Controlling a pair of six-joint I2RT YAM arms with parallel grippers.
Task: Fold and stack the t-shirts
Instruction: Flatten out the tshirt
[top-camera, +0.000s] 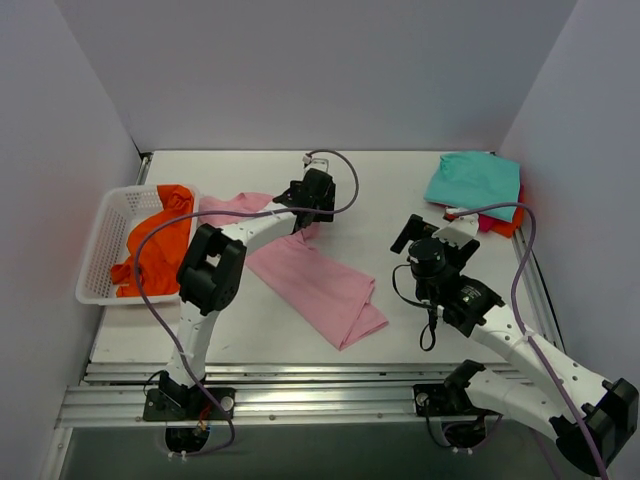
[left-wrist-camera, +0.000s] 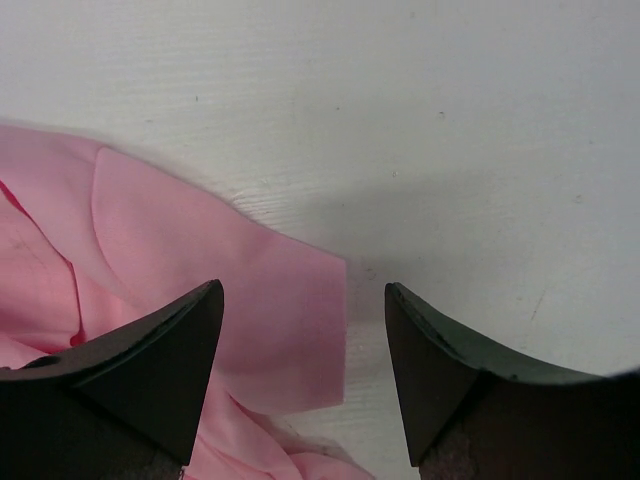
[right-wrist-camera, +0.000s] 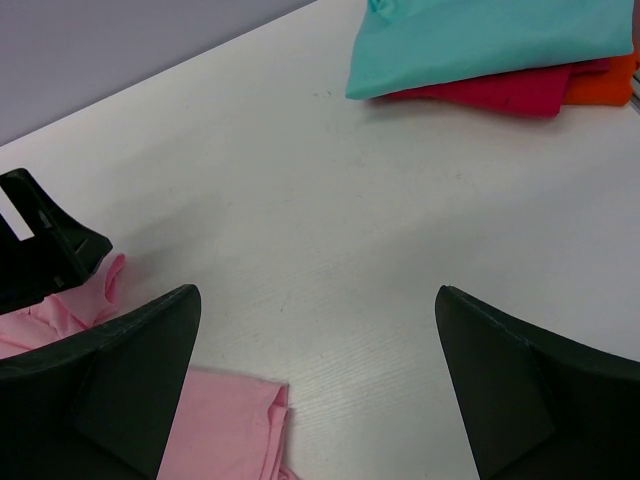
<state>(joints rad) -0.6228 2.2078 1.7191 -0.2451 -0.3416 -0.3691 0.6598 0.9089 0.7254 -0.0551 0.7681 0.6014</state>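
A light pink t-shirt (top-camera: 310, 275) lies partly spread in the middle of the table. My left gripper (top-camera: 303, 222) is open and low over its far edge. In the left wrist view the gripper (left-wrist-camera: 305, 320) has a pink flap (left-wrist-camera: 210, 270) between and under its jaws, not gripped. My right gripper (top-camera: 435, 232) is open and empty, to the right of the pink tee. In the right wrist view the gripper (right-wrist-camera: 318, 320) is above bare table, with a pink corner (right-wrist-camera: 225, 425) at lower left. A folded teal tee (top-camera: 472, 180) lies on a red one (top-camera: 492, 222) at the far right. An orange tee (top-camera: 155, 245) fills the basket.
A white mesh basket (top-camera: 100, 250) stands at the left edge. Under the red tee (right-wrist-camera: 500, 90) an orange layer (right-wrist-camera: 605, 85) shows below the teal one (right-wrist-camera: 480, 40). Grey walls close in the table on three sides. Cables loop over both arms.
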